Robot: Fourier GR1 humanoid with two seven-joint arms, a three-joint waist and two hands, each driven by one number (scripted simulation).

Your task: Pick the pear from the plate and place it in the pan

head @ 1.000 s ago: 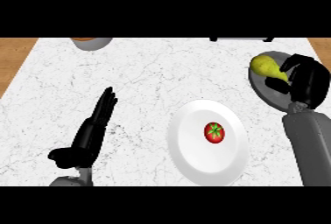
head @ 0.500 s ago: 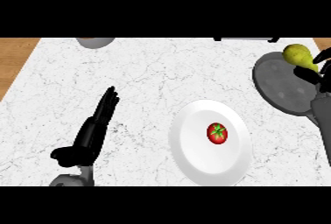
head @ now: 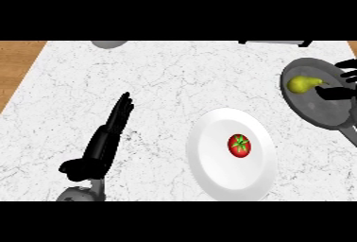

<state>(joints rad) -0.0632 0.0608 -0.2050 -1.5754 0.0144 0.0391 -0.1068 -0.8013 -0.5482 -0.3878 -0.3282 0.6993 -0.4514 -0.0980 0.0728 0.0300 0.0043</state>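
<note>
- Two hands show in the head view: the left hand lies on the counter with straight, relaxed fingers and holds nothing, so I judge it is only resting and takes no part in this task.
- The right hand is at the right edge, over the pan; most of it is cut off by the edge. The fingers that show are spread apart, and one dark finger reaches toward the pear and comes just beside its narrow end.
- Its fingers do not curl around the fruit, so I read this hand as open; whether the fingertip touches the pear, I cannot tell.
- The pear lies inside the pan, in the upper part, on its side with the thin end toward the hand. In my judgement the placing is done, and the open fingers fit with a release.
- The plate stands in front of the pan, well apart from the pear, and it carries only a tomato.
- The pear is yellow-green and smooth, with a round body and a thin neck; the pan is grey, round and shallow, with a dull metal look.
- The plate is white and glossy; the tomato is red with a green star on top; the counter is white marble with fine grey veins.
</note>
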